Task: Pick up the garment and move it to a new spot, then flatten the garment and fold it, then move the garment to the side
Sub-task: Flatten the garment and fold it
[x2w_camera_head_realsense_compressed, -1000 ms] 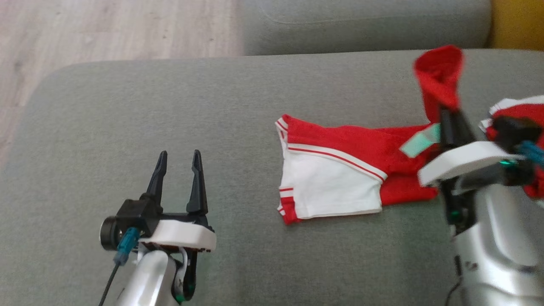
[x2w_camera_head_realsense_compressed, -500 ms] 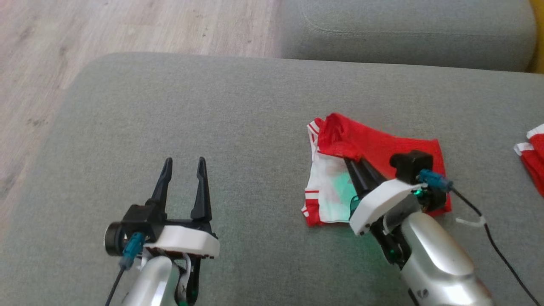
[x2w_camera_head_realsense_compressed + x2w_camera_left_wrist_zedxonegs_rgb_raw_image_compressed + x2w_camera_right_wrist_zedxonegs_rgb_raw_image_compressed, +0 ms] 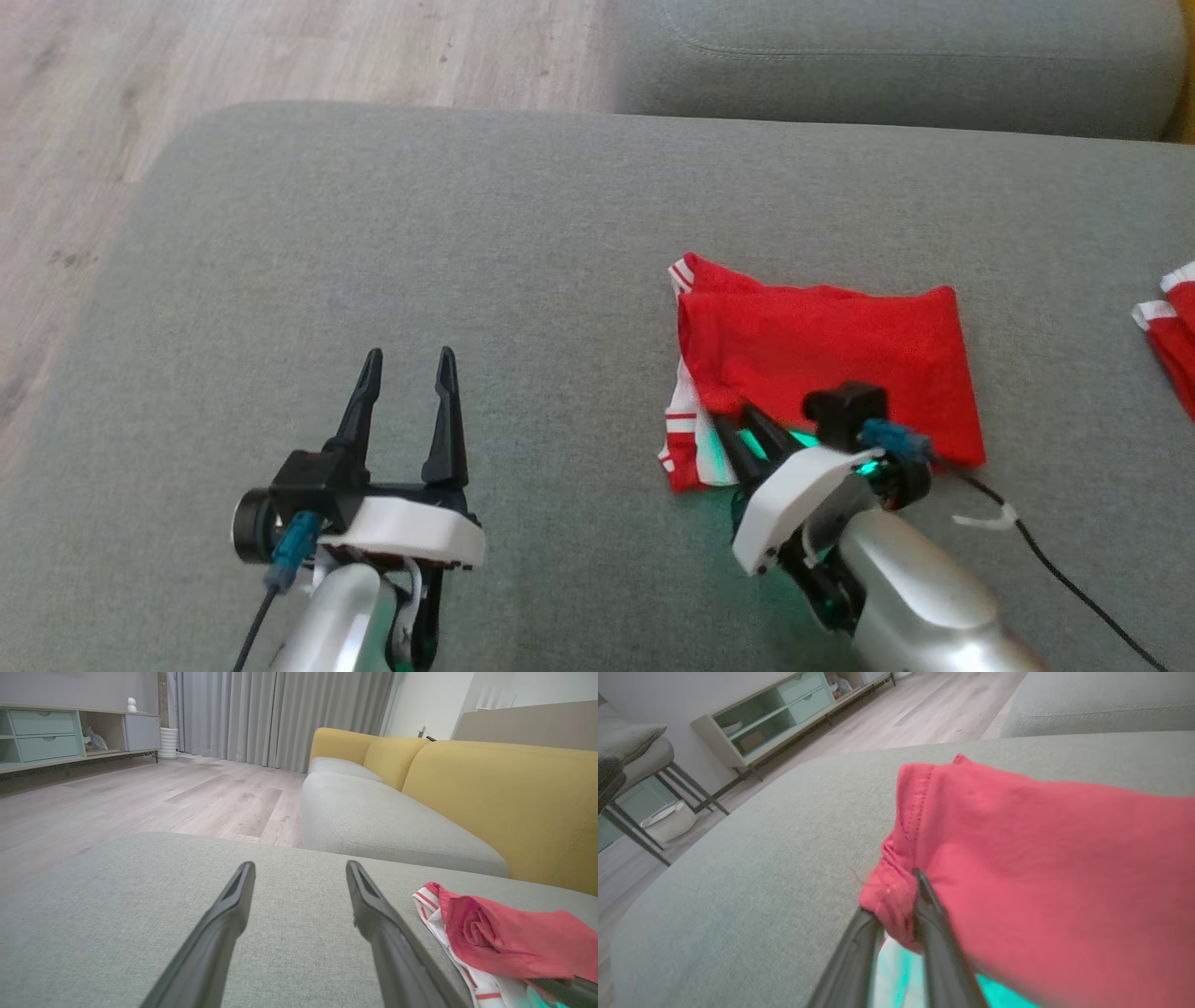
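Low at the left of the head view, the left pincer [image 3: 410,356] is waiting wide apart above the grey sofa seat [image 3: 467,233], holding nothing; it is probably being kept clear so the other arm can work alone. Low at the right, the right pincer [image 3: 738,422] is reaching into the near left corner of the garment [image 3: 822,345], its fingers standing narrow with a bunch of red cloth caught between them, as the right wrist view is showing. That grip is likely serving the fold: a red layer is lying doubled over the white, red-striped part, which is peeking out along the left edge and near corner. The fingers are beginning to open. A black cable [image 3: 1055,560] is trailing from that arm across the seat at the lower right, passing just beside the garment's near right corner; it could be snagging the cloth when the bundle is slid aside. Farther right, at the frame's edge, another red and white cloth [image 3: 1172,327] is lying well apart, taking up that side. Leftward the seat is offering more room. Beyond, a second grey cushion [image 3: 887,56] is sitting across the top, with wooden floor [image 3: 280,47] showing at the upper left.
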You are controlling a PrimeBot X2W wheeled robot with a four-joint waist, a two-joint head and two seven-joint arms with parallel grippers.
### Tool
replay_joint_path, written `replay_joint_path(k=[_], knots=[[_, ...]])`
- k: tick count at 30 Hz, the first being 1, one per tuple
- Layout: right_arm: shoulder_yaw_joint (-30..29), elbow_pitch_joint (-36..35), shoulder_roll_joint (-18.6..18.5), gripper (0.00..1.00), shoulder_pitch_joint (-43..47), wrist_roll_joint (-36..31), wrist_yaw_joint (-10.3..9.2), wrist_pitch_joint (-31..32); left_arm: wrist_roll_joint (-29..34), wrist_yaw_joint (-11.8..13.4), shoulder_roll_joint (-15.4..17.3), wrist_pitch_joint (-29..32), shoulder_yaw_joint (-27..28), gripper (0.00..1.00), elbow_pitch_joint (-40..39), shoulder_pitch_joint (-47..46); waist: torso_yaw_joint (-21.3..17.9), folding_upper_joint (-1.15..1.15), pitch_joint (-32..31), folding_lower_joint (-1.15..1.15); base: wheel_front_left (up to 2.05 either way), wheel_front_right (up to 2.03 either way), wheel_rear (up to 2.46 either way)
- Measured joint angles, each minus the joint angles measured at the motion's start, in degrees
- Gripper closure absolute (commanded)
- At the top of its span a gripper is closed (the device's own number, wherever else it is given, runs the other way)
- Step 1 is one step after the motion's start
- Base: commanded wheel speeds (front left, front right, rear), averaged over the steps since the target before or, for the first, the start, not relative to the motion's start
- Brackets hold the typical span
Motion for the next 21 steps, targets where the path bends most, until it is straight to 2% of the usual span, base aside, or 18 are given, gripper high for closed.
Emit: replay_joint_path(k=[5, 8, 11, 13, 14, 21], knots=[[2.5, -0.5, 0.0, 0.0, -0.4, 2.5, 0.0, -0.5, 0.0, 0.0, 0.0, 0.0, 0.0, 0.0, -0.2, 0.0, -1.4, 0.0, -0.2, 0.0, 0.0, 0.0, 0.0], [-0.3, -2.2, 0.0, 0.0, -1.6, 8.8, 0.0, -1.7, 0.0, 0.5, 0.0, 0.0, 1.0, 0.0, -2.2, 0.0, -2.4, 0.0, -0.5, 0.0, 0.0, 0.0, 0.0], [-4.1, -2.3, 0.0, 0.0, -3.6, 9.3, 0.0, -3.3, 0.0, 0.5, 0.0, 0.0, 1.6, 0.0, -2.9, 0.0, -3.6, 0.0, -0.9, 0.0, 0.0, 0.0, 0.0], [-8.1, -2.0, 0.0, 0.0, -4.7, 6.5, 0.0, -4.3, 0.0, 0.5, 0.0, 0.0, 1.7, 0.0, -3.1, 0.2, -4.5, 0.0, -1.3, 0.0, 0.0, 0.0, 0.0], [-8.1, -2.0, 0.0, 0.0, -4.7, 6.5, 0.0, -4.3, 0.0, 0.5, 0.0, 0.0, 1.7, 0.0, -3.1, 0.2, -4.5, 0.0, -1.3, 0.0, 0.0, 0.0, 0.0], [-22.6, -5.0, -1.4, 0.0, -1.8, -7.3, 0.0, -5.2, 0.0, 0.5, 0.0, 0.0, 2.5, 0.0, -3.6, 1.8, -8.0, 0.0, -2.7, 0.0, 0.0, 0.0, 0.0]])
